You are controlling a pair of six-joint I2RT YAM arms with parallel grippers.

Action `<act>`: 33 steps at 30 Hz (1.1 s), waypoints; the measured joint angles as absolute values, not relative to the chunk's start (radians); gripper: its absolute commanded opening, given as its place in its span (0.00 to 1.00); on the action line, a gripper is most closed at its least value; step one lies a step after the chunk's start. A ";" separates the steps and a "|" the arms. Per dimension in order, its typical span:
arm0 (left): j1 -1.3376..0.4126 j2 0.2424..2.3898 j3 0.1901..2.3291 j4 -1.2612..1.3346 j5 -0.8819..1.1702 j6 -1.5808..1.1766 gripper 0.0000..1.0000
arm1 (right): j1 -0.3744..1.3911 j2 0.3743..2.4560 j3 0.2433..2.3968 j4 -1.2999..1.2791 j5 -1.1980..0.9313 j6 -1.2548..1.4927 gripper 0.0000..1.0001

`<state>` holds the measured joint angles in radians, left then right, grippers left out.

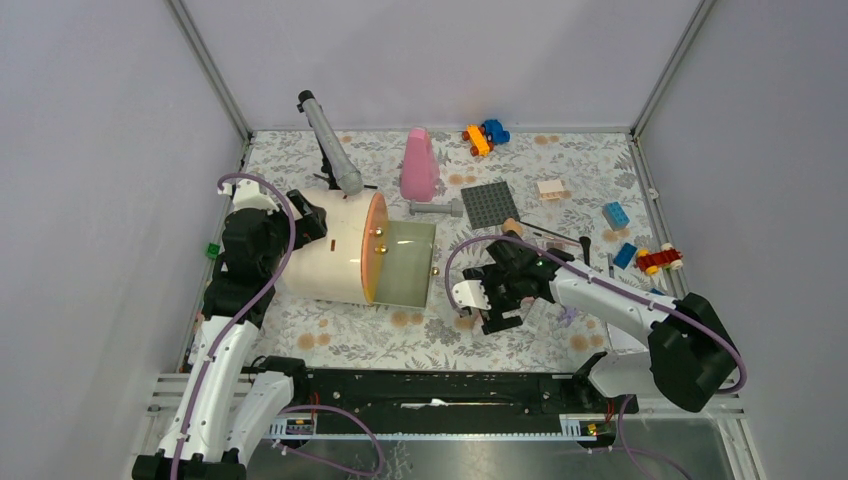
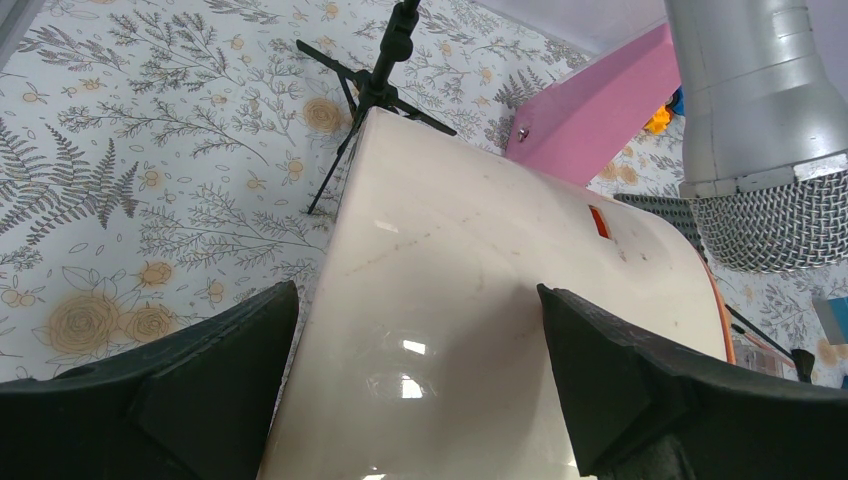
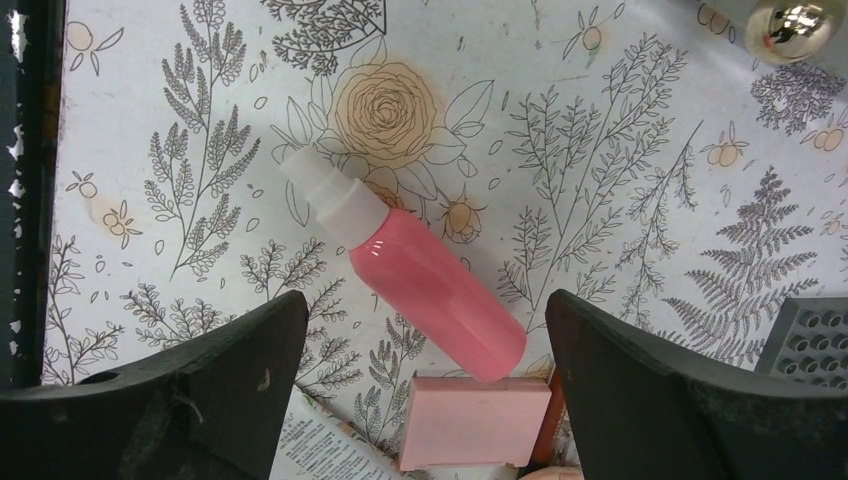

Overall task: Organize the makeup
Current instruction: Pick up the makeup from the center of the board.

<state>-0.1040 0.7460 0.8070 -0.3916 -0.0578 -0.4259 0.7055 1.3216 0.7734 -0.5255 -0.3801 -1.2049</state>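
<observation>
In the right wrist view a pink tube point(image 3: 430, 290) with a white cap lies on the flowered mat. A pink square compact point(image 3: 475, 420) touches its near end, and a small pale printed tube point(image 3: 320, 450) lies at the lower left. A peach piece point(image 3: 560, 472) peeks in at the bottom edge. My right gripper point(image 3: 425, 340) is open and hovers over these, and it covers them in the top view point(image 1: 490, 297). A thin brush point(image 1: 540, 232) lies right of it. My left gripper point(image 2: 420, 330) is open, its fingers over the cream round case point(image 2: 480, 270).
The cream case point(image 1: 330, 255) lies on its side with an orange rim and a greenish drawer point(image 1: 405, 265). A microphone on a tripod point(image 1: 330, 145), a tall pink cone bottle point(image 1: 418, 165), a grey studded plate point(image 1: 490, 205) and toy bricks point(image 1: 615, 214) stand further back.
</observation>
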 measured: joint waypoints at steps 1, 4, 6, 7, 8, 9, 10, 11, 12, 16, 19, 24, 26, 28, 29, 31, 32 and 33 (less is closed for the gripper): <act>-0.104 0.746 0.807 -0.392 -0.058 -0.426 0.99 | 0.706 1.322 0.773 -0.531 -0.378 -1.208 0.95; -0.104 0.746 0.807 -0.391 -0.058 -0.426 0.99 | 0.706 1.327 0.773 -0.533 -0.373 -1.215 0.95; -0.104 0.746 0.807 -0.392 -0.058 -0.426 0.99 | 0.706 1.340 0.773 -0.532 -0.358 -1.221 0.94; -0.105 0.746 0.807 -0.391 -0.058 -0.426 0.99 | 0.706 1.349 0.773 -0.530 -0.351 -1.224 0.94; -0.105 0.746 0.807 -0.391 -0.058 -0.426 0.99 | 0.705 1.362 0.773 -0.528 -0.346 -1.227 0.93; -0.106 0.746 0.807 -0.391 -0.058 -0.426 0.99 | 0.704 1.375 0.773 -0.525 -0.340 -1.231 0.92; -0.106 0.746 0.807 -0.392 -0.058 -0.426 0.99 | 0.703 1.391 0.773 -0.523 -0.335 -1.234 0.90; -0.106 0.746 0.807 -0.391 -0.058 -0.426 0.99 | 0.699 1.407 0.773 -0.521 -0.332 -1.237 0.88; -0.106 0.746 0.807 -0.392 -0.058 -0.426 0.99 | 0.695 1.425 0.773 -0.520 -0.330 -1.240 0.86; -0.108 0.746 0.807 -0.392 -0.058 -0.426 0.99 | 0.680 1.478 0.773 -0.515 -0.323 -1.250 0.72; -0.109 0.746 0.807 -0.391 -0.059 -0.426 0.99 | 0.676 1.488 0.773 -0.514 -0.322 -1.253 0.60; -0.109 0.746 0.807 -0.392 -0.059 -0.426 0.99 | 0.676 1.488 0.773 -0.513 -0.323 -1.248 0.40; -0.109 0.746 0.807 -0.392 -0.059 -0.426 0.99 | 0.675 1.485 0.773 -0.513 -0.323 -1.238 0.32; -0.109 0.746 0.807 -0.392 -0.059 -0.426 0.99 | 0.675 1.471 0.773 -0.510 -0.323 -1.213 0.16; -0.109 0.746 0.807 -0.392 -0.059 -0.426 0.99 | 0.675 1.460 0.772 -0.508 -0.323 -1.200 0.10; -0.109 0.746 0.807 -0.392 -0.059 -0.426 0.99 | 0.675 1.415 0.764 -0.484 -0.323 -1.142 0.02; -0.110 0.746 0.807 -0.392 -0.059 -0.426 0.99 | 0.675 1.380 0.756 -0.463 -0.324 -1.100 0.00; -0.110 0.746 0.807 -0.392 -0.059 -0.426 0.99 | 0.675 1.355 0.753 -0.450 -0.323 -1.072 0.00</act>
